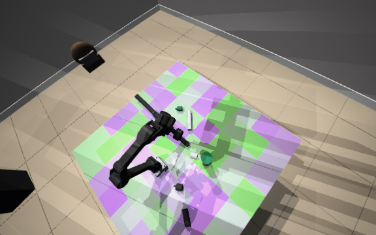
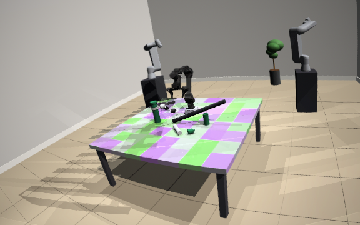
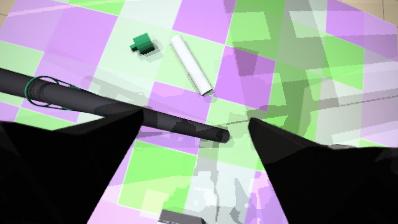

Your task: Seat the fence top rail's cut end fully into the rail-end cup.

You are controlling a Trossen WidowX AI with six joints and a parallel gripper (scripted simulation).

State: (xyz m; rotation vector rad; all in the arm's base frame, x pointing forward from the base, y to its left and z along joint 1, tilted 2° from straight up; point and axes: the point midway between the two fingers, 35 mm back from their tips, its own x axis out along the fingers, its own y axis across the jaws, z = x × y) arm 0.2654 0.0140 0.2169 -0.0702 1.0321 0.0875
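The black top rail (image 1: 145,105) (image 2: 199,111) (image 3: 100,102) slopes down through the green loop cap (image 3: 26,92) on the short green post (image 2: 206,119). Its cut end (image 2: 175,120) (image 3: 224,135) is low, near or on the table, outside the cup. The big green post (image 2: 157,115) stands upright under its green cap (image 1: 206,157) (image 2: 154,102). A pale band (image 2: 155,108) is high on it, with the white rail-end cup (image 1: 194,155) (image 2: 162,106) beside it. My gripper (image 2: 177,96) (image 3: 197,118) is open and empty above the rail, its fingers spread around the cut-end area in the wrist view.
A white cylinder (image 1: 189,120) (image 2: 177,129) (image 3: 191,66) and a small green fitting (image 1: 179,108) (image 2: 190,131) (image 3: 144,44) lie beyond the rail. A dark fitting (image 1: 179,187) (image 2: 173,110) and a black cylinder (image 1: 186,217) lie on the other side of the arm's base.
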